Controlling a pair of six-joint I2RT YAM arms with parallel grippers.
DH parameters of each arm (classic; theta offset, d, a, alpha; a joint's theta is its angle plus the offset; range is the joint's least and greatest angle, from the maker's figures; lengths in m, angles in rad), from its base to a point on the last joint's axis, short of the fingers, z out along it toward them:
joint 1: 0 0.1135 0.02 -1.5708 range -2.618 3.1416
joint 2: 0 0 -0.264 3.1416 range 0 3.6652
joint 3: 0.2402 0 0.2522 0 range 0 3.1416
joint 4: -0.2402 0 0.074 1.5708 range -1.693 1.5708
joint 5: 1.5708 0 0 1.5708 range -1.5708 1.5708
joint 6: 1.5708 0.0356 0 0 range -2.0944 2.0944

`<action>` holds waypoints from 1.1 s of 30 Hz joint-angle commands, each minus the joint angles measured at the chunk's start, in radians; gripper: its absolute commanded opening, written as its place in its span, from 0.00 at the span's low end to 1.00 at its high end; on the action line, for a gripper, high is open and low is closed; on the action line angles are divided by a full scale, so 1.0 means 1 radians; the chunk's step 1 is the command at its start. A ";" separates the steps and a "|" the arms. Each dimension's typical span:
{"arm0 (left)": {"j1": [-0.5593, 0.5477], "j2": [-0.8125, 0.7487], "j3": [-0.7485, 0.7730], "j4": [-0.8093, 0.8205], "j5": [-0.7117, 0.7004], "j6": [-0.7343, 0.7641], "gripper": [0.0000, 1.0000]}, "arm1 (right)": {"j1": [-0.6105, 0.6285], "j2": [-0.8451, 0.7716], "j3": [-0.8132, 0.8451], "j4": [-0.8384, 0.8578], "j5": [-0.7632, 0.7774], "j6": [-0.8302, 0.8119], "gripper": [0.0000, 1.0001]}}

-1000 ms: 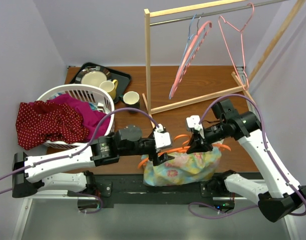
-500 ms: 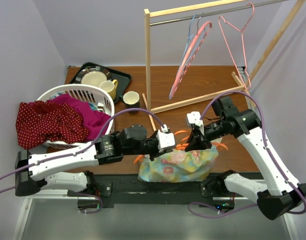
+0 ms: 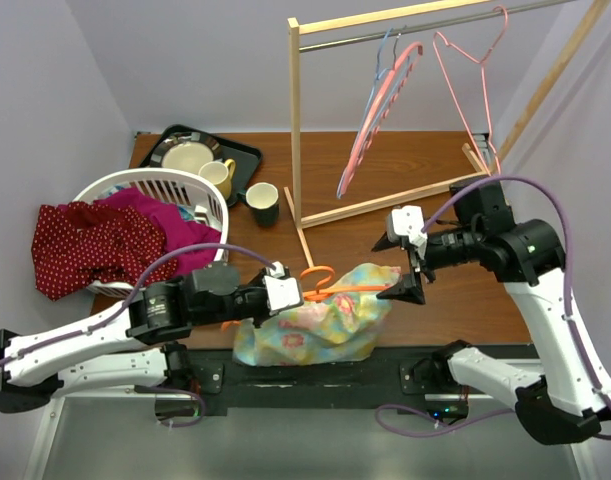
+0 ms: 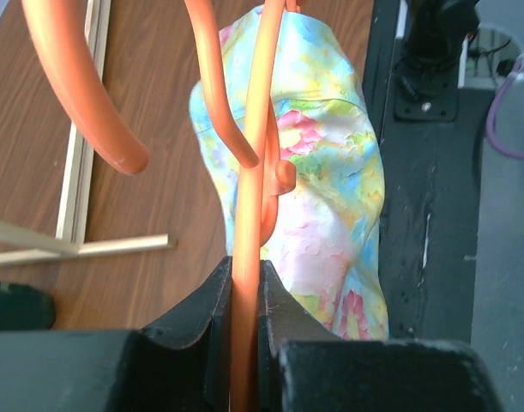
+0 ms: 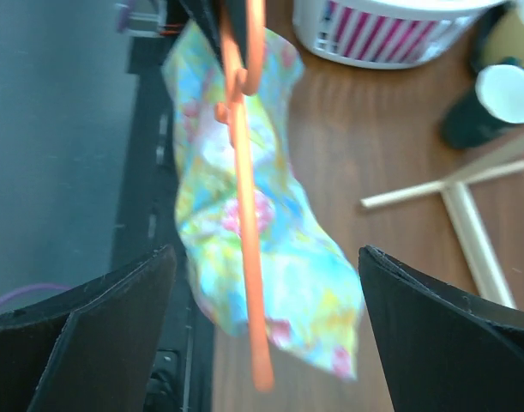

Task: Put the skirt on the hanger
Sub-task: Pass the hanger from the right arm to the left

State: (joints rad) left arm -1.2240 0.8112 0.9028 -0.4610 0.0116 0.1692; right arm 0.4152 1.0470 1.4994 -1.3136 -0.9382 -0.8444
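The left gripper [image 3: 285, 292] has its jaws clamped on the orange hanger [image 3: 325, 285]. The floral skirt [image 3: 315, 325] hangs from the raised hanger, over the near edge of the counter [image 3: 385, 170]. I can't tell whether it's fully on. The right gripper [image 3: 400, 267] hovers just right of the skirt, jaws wide apart and holding nothing.

Top of orange hanger [image 4: 248, 206] beyond left wrist view's upper edge

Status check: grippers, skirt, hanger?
Left gripper shut on hanger. Right gripper open, holding nothing. Skirt under hanger at near table edge. Nothing in the way.
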 commanded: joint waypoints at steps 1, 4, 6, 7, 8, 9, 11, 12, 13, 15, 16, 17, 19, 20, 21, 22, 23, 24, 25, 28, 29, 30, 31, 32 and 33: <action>0.008 -0.067 0.077 -0.065 -0.050 0.046 0.00 | -0.048 0.028 0.025 -0.019 0.156 -0.033 0.91; 0.008 -0.105 0.105 -0.123 -0.056 0.050 0.00 | -0.182 0.067 0.062 -0.131 0.124 -0.197 0.89; 0.008 -0.127 0.126 -0.151 -0.058 0.055 0.00 | -0.234 0.119 0.062 -0.180 0.145 -0.315 0.88; 0.008 -0.132 0.133 -0.171 -0.058 0.058 0.00 | -0.240 0.136 0.052 -0.228 0.157 -0.356 0.87; 0.008 -0.136 0.139 -0.180 -0.055 0.061 0.00 | -0.243 0.162 0.035 -0.249 0.162 -0.445 0.87; 0.008 -0.145 0.151 -0.186 -0.056 0.062 0.00 | -0.243 0.166 -0.014 -0.257 0.159 -0.471 0.86; 0.008 -0.156 0.160 -0.199 -0.058 0.061 0.00 | -0.243 0.157 -0.071 -0.259 0.136 -0.568 0.86; 0.008 -0.159 0.168 -0.202 -0.058 0.062 0.00 | -0.243 0.148 -0.120 -0.259 0.125 -0.599 0.86; 0.008 -0.162 0.169 -0.203 -0.061 0.061 0.00 | -0.243 0.142 -0.140 -0.260 0.118 -0.648 0.87; 0.008 -0.172 0.174 -0.200 -0.059 0.061 0.00 | -0.237 0.142 -0.175 -0.259 0.083 -0.663 0.88; 0.008 -0.175 0.177 -0.200 -0.058 0.059 0.00 | -0.222 0.142 -0.185 -0.259 0.072 -0.676 0.88; 0.008 -0.178 0.179 -0.197 -0.058 0.061 0.00 | -0.207 0.143 -0.197 -0.259 0.067 -0.679 0.88; 0.008 -0.175 0.183 -0.197 -0.061 0.062 0.00 | -0.152 0.145 -0.220 -0.257 0.046 -0.671 0.88; 0.008 -0.169 0.188 -0.197 -0.061 0.062 0.00 | -0.136 0.143 -0.226 -0.256 0.035 -0.665 0.87; 0.008 -0.167 0.189 -0.197 -0.062 0.062 0.00 | -0.119 0.146 -0.229 -0.257 0.026 -0.660 0.86; 0.008 -0.167 0.191 -0.196 -0.064 0.062 0.00 | -0.101 0.150 -0.232 -0.257 -0.003 -0.653 0.86; 0.008 -0.164 0.192 -0.194 -0.062 0.062 0.00 | -0.096 0.150 -0.234 -0.257 -0.020 -0.650 0.85; 0.008 -0.164 0.193 -0.183 -0.061 0.061 0.00 | -0.093 0.157 -0.237 -0.257 -0.031 -0.645 0.84; 0.008 -0.165 0.191 -0.179 -0.058 0.061 0.00 | -0.087 0.169 -0.237 -0.256 -0.048 -0.642 0.82; 0.008 -0.173 0.193 -0.160 -0.055 0.059 0.00 | -0.087 0.200 -0.234 -0.256 -0.053 -0.636 0.63; 0.008 -0.184 0.193 -0.156 -0.049 0.056 0.00 | -0.087 0.206 -0.234 -0.259 -0.057 -0.634 0.38; 0.008 -0.190 0.191 -0.143 -0.042 0.055 0.00 | -0.087 0.209 -0.232 -0.260 -0.062 -0.634 0.26; 0.006 -0.196 0.191 -0.137 -0.038 0.052 0.00 | -0.087 0.214 -0.231 -0.260 -0.068 -0.633 0.20; 0.008 -0.208 0.188 -0.133 -0.026 0.049 0.00 | -0.088 0.214 -0.229 -0.260 -0.083 -0.633 0.10; 0.008 -0.213 0.186 -0.130 -0.021 0.044 0.00 | -0.088 0.214 -0.219 -0.254 -0.091 -0.628 0.05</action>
State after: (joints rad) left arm -1.2194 0.6338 1.0492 -0.7124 -0.0364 0.2062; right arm 0.3210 1.2575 1.2617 -1.3464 -0.9302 -1.4719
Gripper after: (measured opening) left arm 0.150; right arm 0.147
